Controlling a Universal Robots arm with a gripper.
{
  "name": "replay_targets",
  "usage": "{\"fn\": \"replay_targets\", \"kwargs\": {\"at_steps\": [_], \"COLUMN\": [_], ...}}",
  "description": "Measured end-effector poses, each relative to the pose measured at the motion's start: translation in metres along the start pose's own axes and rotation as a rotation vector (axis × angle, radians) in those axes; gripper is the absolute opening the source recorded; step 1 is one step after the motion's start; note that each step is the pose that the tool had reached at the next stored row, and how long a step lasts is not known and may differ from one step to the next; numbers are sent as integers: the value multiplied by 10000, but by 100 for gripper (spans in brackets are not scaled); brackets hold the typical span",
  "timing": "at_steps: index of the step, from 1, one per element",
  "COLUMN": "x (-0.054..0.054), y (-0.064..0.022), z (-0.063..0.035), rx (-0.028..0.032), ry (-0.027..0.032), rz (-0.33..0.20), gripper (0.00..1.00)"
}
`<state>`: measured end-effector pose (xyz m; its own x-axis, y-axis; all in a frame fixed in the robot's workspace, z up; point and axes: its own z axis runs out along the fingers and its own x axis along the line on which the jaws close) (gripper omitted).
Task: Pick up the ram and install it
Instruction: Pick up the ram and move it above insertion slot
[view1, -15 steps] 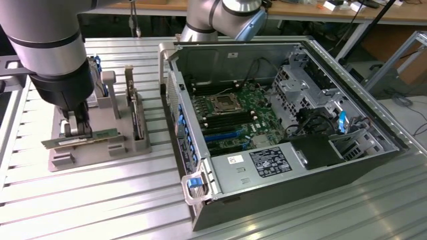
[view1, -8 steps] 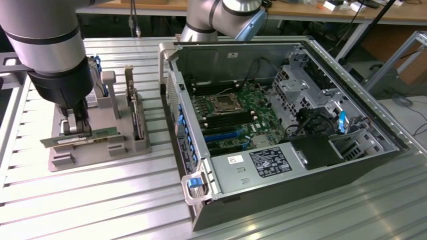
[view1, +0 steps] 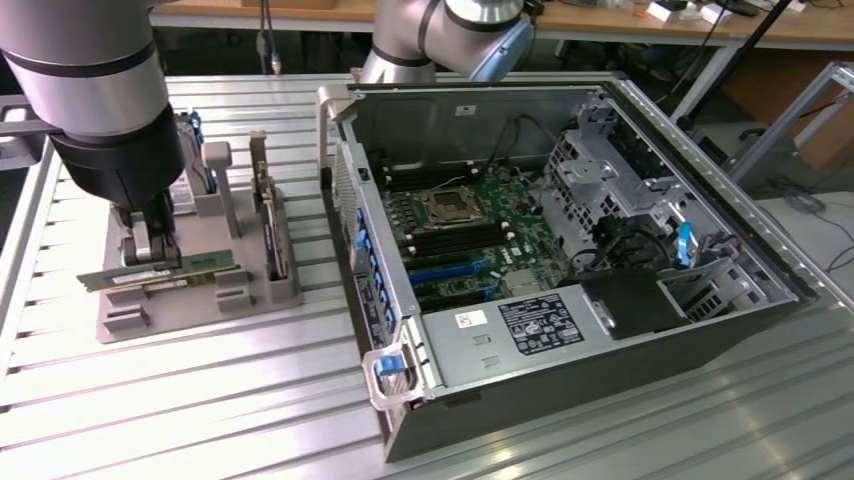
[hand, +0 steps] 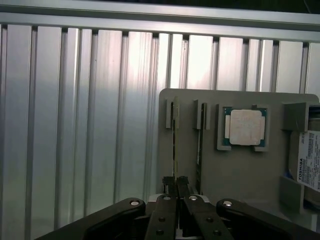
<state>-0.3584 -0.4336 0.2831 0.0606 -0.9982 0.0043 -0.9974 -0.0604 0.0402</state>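
Jaws: closed narrowly on the ram (view1: 200, 268), gripped at its upper edge.
Ram: held on edge at the grey holder (view1: 200, 305); long axis level, along the exterior view's left-right.
Hidden: whether its lower edge is clear of the slot.
Count: two sticks, the spare stick (view1: 274, 243) slotted; one processor (hand: 245, 127); one hard drive (hand: 311, 160), cut off.

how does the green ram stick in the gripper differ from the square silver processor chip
The long, narrow green ram stick stands on its edge; the square silver processor chip lies flat. The black gripper is closed on the ram stick; the processor chip sits untouched in its recess. Both are at the grey holder block.
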Motion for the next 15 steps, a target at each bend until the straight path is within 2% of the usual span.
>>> {"fn": "replay_targets", "kwargs": {"at_steps": [15], "x": [0], "y": [3], "z": [-113], "rx": [0], "ry": [-1], "rz": [0], "gripper": [12]}}
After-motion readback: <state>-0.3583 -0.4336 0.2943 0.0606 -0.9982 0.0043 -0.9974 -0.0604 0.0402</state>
